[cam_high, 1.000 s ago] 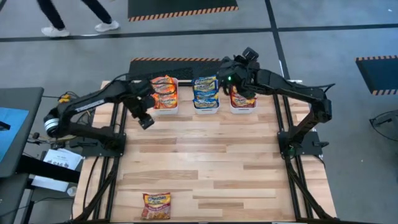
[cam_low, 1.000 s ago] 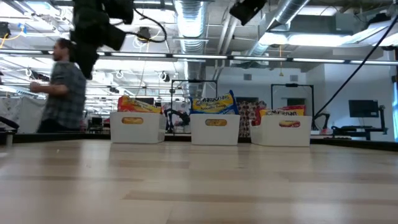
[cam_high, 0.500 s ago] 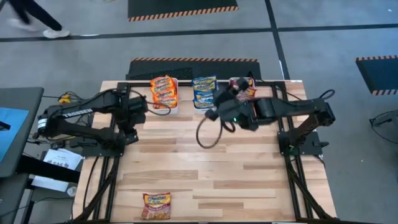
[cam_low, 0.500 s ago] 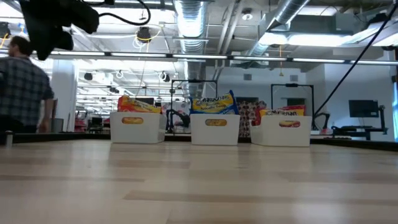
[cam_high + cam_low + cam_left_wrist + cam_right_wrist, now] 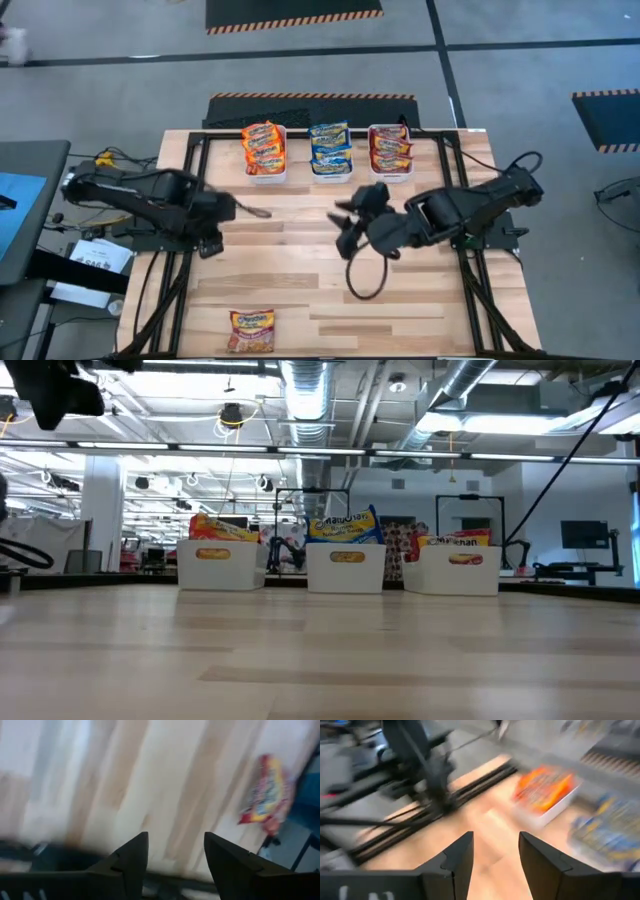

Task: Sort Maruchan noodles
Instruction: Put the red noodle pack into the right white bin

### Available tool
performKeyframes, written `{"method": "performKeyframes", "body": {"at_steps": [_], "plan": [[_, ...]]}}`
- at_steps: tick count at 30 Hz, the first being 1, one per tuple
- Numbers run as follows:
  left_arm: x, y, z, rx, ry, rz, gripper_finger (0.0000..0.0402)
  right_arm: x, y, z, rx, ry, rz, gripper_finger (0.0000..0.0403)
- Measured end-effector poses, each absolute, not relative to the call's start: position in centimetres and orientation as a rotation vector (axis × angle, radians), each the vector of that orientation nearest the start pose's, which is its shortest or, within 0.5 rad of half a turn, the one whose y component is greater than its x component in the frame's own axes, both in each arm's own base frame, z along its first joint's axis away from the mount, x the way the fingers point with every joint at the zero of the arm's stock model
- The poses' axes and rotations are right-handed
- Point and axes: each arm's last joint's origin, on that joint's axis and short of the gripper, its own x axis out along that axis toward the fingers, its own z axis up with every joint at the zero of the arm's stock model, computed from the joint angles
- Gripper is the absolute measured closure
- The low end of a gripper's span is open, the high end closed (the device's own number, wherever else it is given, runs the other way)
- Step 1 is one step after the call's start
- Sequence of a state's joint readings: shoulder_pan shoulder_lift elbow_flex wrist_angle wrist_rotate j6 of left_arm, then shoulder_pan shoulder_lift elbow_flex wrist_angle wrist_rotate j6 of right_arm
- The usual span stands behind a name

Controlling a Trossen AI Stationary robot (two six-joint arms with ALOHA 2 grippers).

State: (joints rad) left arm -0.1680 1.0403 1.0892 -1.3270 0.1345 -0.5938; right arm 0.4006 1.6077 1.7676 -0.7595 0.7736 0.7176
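Three white bins stand in a row at the table's far edge. The left bin (image 5: 265, 150) holds orange Maruchan noodles, the middle bin (image 5: 331, 150) blue-and-yellow ones, the right bin (image 5: 390, 152) dark red ones. One more dark red packet (image 5: 252, 330) lies flat near the table's near edge; it also shows in the left wrist view (image 5: 265, 795). My left gripper (image 5: 212, 243) hangs over the table's left part, pointing down, open (image 5: 176, 836) and empty. My right gripper (image 5: 342, 228) is above the table's middle, open (image 5: 496, 835) and empty.
Bare wooden tabletop (image 5: 330, 290) lies between the bins and the lone packet. A black cable loop (image 5: 365, 280) hangs from the right arm over the table. Black frame rails (image 5: 190, 200) run along the left and right edges. The low view shows the bins (image 5: 346, 567) in a row.
My left gripper has swung away from the orange bin toward the table's left and near side. My right gripper has left the red bin and swept toward the table's middle and near side, turning as it went. The packets have stayed where they were.
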Motion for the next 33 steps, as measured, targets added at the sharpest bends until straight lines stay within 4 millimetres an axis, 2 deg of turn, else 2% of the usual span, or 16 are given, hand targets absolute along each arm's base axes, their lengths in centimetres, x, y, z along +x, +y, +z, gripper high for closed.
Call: {"method": "performKeyframes", "body": {"at_steps": [5, 10, 13, 17, 21, 26, 33], "plan": [[15.3, -5.8, 30.0, -0.492, 1.181, 0.036, 0.023, 31.1, 13.4, 39.6, 0.541, 0.44, -0.42, 0.0223], [15.1, -8.3, 26.9, -0.577, 1.17, -0.016, 0.023, 30.7, 14.8, 37.8, 0.67, 0.493, -0.404, 0.0224], [15.1, -9.6, 25.1, -0.625, 1.155, -0.073, 0.023, 30.4, 15.5, 37.4, 0.703, 0.511, -0.386, 0.0223], [15.2, -10.6, 23.4, -0.686, 1.103, -0.135, 0.023, 30.4, 15.6, 37.0, 0.728, 0.535, -0.379, 0.0223], [15.5, -11.1, 22.7, -0.724, 1.065, -0.169, 0.023, 30.4, 15.5, 36.6, 0.73, 0.542, -0.388, 0.0222], [16.1, -11.6, 22.0, -0.708, 1.077, -0.147, 0.023, 30.6, 15.3, 35.8, 0.717, 0.557, -0.405, 0.0222], [17.6, -13.3, 19.8, -0.632, 1.135, -0.172, 0.023, 30.8, 14.8, 35.6, 0.72, 0.554, -0.421, 0.0223]]}}
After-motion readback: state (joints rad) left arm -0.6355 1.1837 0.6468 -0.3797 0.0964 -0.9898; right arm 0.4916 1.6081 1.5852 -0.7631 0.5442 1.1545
